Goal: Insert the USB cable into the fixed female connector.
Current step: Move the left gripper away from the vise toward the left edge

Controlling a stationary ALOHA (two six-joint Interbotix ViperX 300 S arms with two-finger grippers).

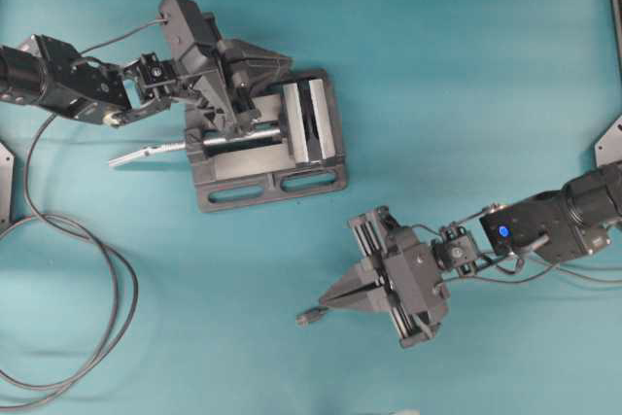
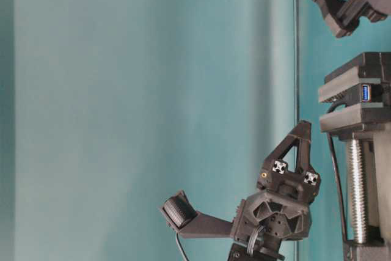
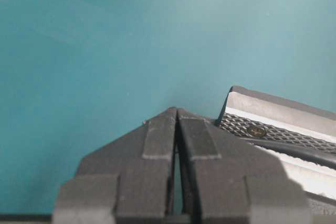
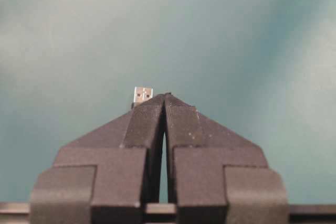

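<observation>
Right pincer (image 1: 326, 300) lying closed near the USB cable (image 1: 313, 316); left pincer (image 1: 285, 62) closed over the vise (image 1: 267, 143).

Nearest, the plug's silver tip is showing just past the right fingertips, possibly untouched by them. Farther back, the fixed female connector (image 2: 365, 93) is sitting clamped in the vise on the worktop (image 1: 466, 75), its blue port facing outward, the left pincer holding nothing above it.

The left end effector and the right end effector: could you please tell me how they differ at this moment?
The left end effector is over the grey vise; the right end effector is apart from it, over the bare teal table. The silver plug of the USB cable shows just past the right one's fingertips; the left one has only the vise's ridged face nearby. Overhead, they point in opposite directions. Both are shut.
</observation>
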